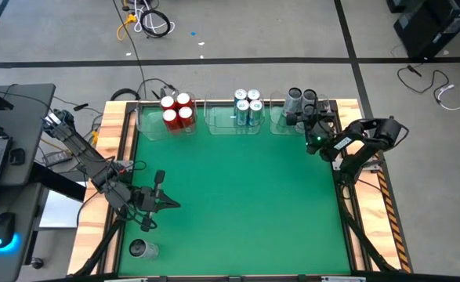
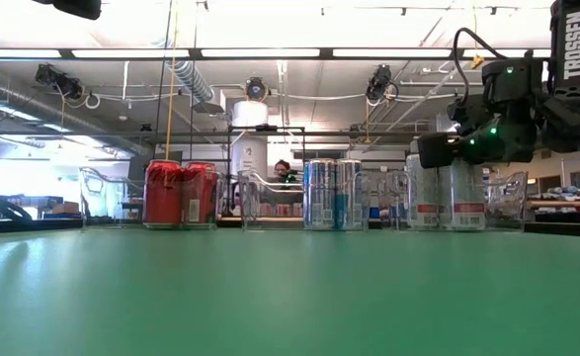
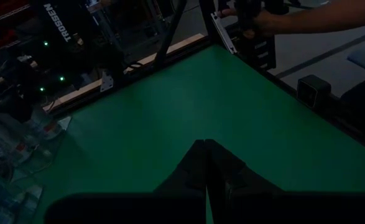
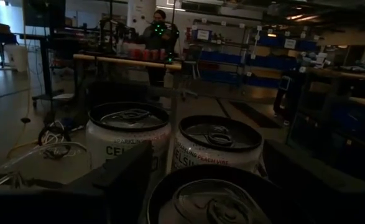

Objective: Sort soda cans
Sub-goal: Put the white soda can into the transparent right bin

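Beyond green table (image 1: pixel 237 196), cluttered workshop, distant person (image 2: pixel 284 172)

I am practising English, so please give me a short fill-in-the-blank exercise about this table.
1. The red cans number ____.
2. The right hand hovers above the ____ cans.
3. The left hand's fingers are ____.
4. One can lies alone beside the ____ arm.

Missing words: four; grey; shut; left

From above you see the green tabletop (image 1: pixel 237 196) evenly lit, with soft shadows. At table height, the ceiling light strips (image 2: pixel 260 52) glare white. Both wrist views are dim; the near can top (image 4: pixel 216 202) looks blurred.
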Motion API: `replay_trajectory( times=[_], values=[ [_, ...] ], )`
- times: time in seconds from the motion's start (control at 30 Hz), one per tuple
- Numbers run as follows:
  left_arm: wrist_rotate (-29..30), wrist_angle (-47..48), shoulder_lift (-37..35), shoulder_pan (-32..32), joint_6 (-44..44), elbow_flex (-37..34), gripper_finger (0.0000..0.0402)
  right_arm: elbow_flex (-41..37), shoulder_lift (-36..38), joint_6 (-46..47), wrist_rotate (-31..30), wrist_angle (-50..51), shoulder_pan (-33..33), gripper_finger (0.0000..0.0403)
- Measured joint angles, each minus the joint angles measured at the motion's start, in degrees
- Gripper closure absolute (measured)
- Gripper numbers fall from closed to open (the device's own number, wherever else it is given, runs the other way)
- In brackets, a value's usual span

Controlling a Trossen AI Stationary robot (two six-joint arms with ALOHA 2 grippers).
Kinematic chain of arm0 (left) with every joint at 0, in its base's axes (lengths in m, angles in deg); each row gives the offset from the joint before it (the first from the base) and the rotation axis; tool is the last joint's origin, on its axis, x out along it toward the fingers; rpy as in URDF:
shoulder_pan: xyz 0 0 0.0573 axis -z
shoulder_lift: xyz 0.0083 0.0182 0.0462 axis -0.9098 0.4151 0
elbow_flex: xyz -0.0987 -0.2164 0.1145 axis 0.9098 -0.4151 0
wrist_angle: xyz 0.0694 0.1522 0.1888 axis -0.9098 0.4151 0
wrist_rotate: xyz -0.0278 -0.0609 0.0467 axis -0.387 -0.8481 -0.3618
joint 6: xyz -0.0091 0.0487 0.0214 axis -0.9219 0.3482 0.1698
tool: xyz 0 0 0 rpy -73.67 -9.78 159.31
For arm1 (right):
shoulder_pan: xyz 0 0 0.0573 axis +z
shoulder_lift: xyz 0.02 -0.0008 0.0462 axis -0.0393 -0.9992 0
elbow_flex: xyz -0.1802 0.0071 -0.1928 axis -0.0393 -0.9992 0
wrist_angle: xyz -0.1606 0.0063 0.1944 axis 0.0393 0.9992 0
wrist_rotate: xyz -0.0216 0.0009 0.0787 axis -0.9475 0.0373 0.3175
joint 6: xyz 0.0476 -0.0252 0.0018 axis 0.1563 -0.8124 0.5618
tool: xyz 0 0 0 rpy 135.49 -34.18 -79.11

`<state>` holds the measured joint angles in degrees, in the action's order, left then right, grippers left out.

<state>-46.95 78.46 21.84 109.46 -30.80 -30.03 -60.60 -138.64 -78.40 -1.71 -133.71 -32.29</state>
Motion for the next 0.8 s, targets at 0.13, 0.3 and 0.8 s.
replay_trajectory(
  times=[0.13,0.3,0.8],
  values=[
    [0.0,0.0,0.0,0.0,0.0,0.0,0.0401,0.1,0.0,-0.3,0.0,0.0,0.0,0.0105],
    [0.0,0.0,0.0,0.0,0.0,0.0,0.0401,1.9,0.0,-0.7,0.0,0.0,0.1,0.0098],
    [0.0,0.0,0.0,0.0,0.0,0.0,0.0401,9.0,0.0,-15.4,-6.9,0.0,5.4,0.0070]
  ],
)
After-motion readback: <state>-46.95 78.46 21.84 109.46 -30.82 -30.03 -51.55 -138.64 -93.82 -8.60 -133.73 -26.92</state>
